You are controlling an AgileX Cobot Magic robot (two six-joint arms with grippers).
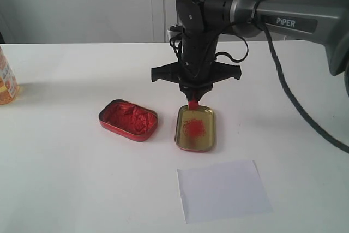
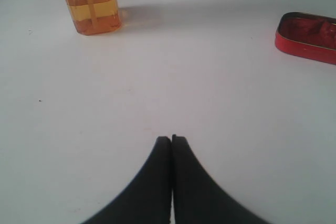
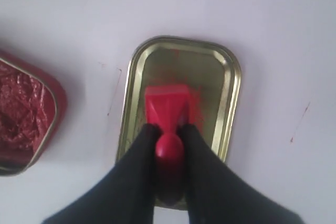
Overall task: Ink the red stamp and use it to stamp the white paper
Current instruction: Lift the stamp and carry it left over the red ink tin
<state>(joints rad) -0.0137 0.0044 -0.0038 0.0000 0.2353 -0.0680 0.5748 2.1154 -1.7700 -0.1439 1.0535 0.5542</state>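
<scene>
My right gripper (image 1: 193,97) (image 3: 168,132) is shut on the rounded handle of the red stamp (image 1: 192,103) (image 3: 167,109). The stamp's square base hangs just above the far end of the gold-lined tin lid (image 1: 196,140) (image 3: 231,72), which carries a red smear. The white paper (image 1: 222,190) lies flat in front of the lid, nearer the table's front edge, and looks blank from here. My left gripper (image 2: 171,138) is shut on nothing, hovering over bare table; it does not show in the exterior view.
The red rounded rectangular tin of red paste (image 1: 128,119) (image 2: 307,36) (image 3: 23,119) sits just left of the lid. An orange bottle (image 1: 6,83) (image 2: 91,1) stands at the table's far left. A black cable (image 1: 294,102) trails from the right arm.
</scene>
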